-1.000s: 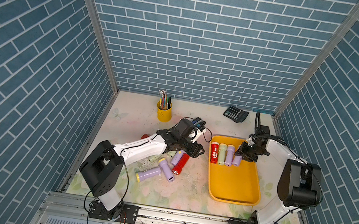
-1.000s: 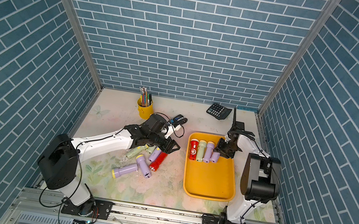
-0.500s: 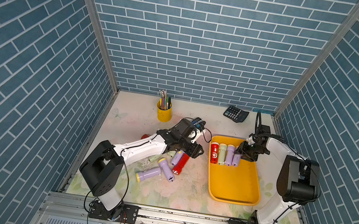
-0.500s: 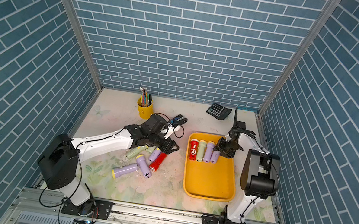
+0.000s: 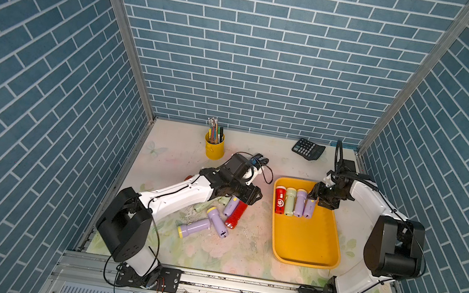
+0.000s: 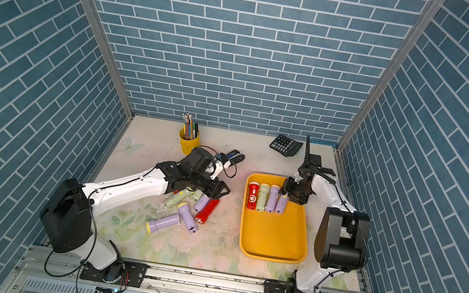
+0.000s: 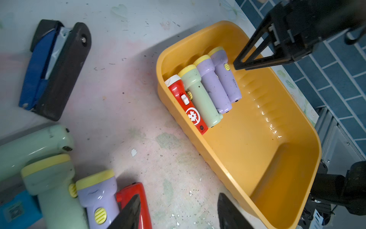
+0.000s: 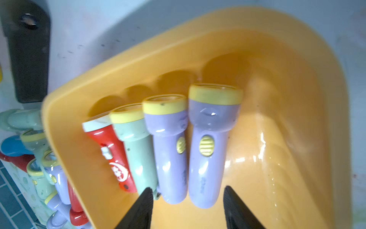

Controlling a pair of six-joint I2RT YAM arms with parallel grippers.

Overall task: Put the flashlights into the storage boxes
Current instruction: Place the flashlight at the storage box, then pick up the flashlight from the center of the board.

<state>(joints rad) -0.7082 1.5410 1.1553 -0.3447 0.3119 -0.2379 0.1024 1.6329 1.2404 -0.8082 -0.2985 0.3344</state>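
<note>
Left claw (image 7: 178,198), right claw (image 8: 187,189) — both parted

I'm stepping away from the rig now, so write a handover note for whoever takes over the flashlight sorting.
Left pincer: open, empty, at the edge of the pile of flashlights on the table.
Right pincer: open, empty, over the yellow tray.
Done: four flashlights lie side by side at the tray's far end.
Left: the pile, at least six, goes into the tray.
</note>
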